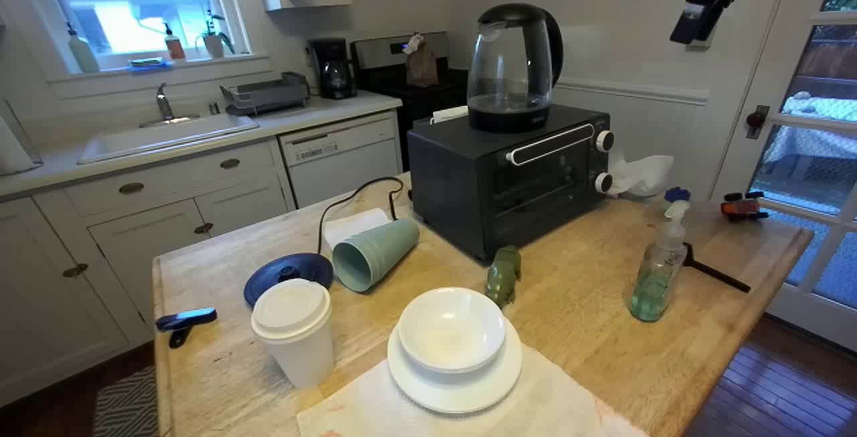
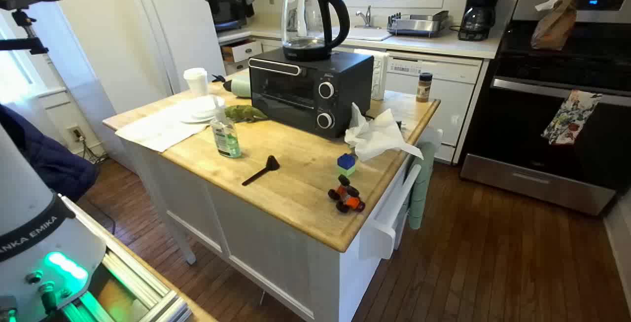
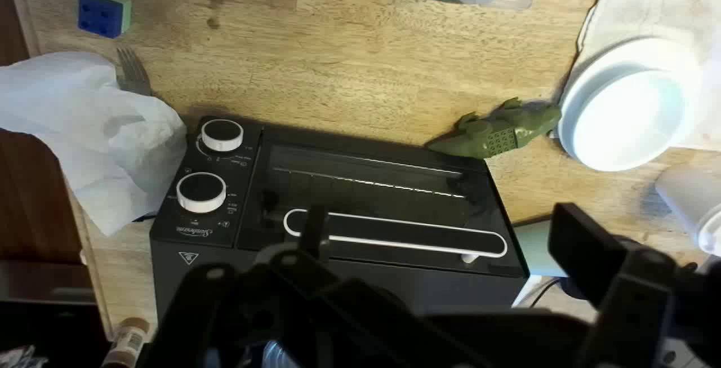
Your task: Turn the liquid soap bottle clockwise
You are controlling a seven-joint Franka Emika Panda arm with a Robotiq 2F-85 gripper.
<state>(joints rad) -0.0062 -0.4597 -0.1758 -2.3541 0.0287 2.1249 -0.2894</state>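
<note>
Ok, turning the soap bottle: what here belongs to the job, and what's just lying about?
Job: soap bottle, open tool.
Lying about: glass kettle, toaster oven, green toy animal, white bowl, lidded cup, black utensil, toy car.

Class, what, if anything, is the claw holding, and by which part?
Nothing is held; the claw is open and the soap bottle stands apart.

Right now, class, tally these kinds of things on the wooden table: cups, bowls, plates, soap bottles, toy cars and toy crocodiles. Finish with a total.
Cups: 2 (white cup, green cup)
Bowl: 1
Plate: 1
Soap bottle: 1
Toy car: 1
Toy crocodile: 1
Total: 7
</note>
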